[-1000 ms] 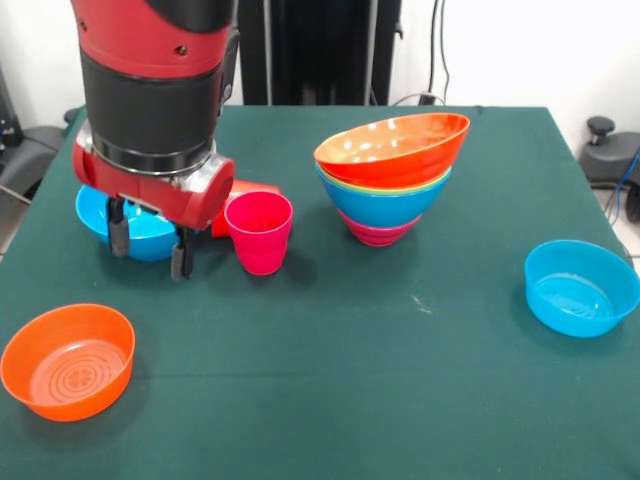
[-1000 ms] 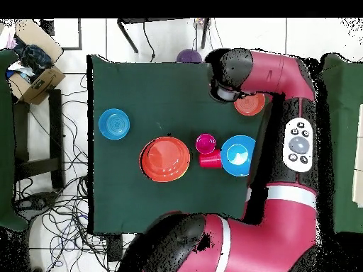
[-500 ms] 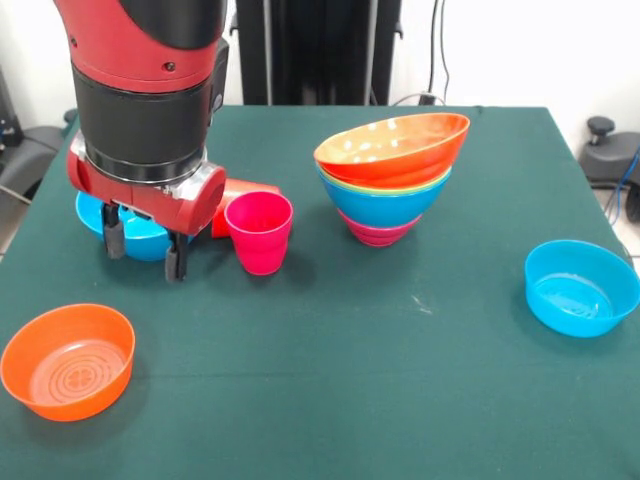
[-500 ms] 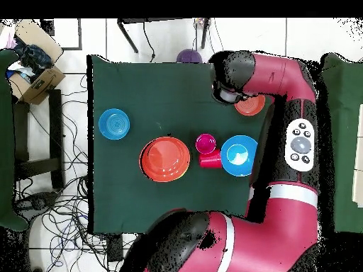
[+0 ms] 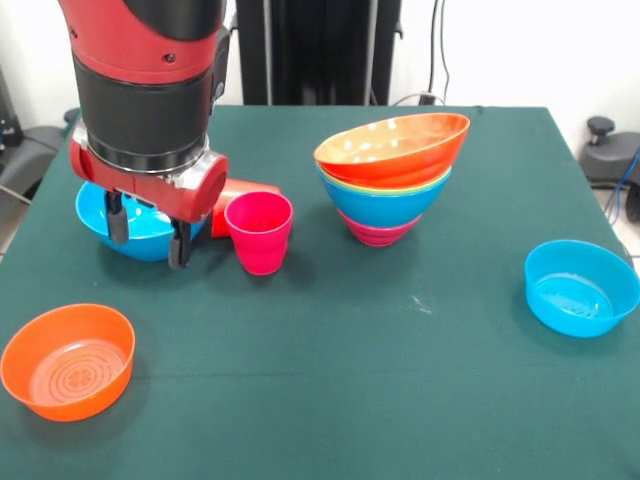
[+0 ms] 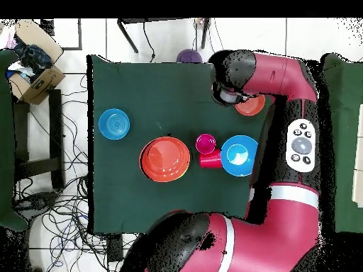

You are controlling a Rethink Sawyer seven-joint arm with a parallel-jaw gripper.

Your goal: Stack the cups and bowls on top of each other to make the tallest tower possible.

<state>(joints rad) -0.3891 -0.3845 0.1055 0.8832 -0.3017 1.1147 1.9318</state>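
though glossy, bowls (image 5: pixel 392 150) unlabelled

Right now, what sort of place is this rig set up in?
Probably a robotics lab, not a home: a green-clothed table, loose cables across the tiled floor, and a cardboard box of clutter alongside.

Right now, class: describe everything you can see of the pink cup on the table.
The pink cup is a small, glossy, tapered plastic tumbler, standing upright with its mouth open and empty. It sits on the green table, just in front of a red-orange cup lying on its side, which looks to touch it. The open gripper hangs beside it, apart.
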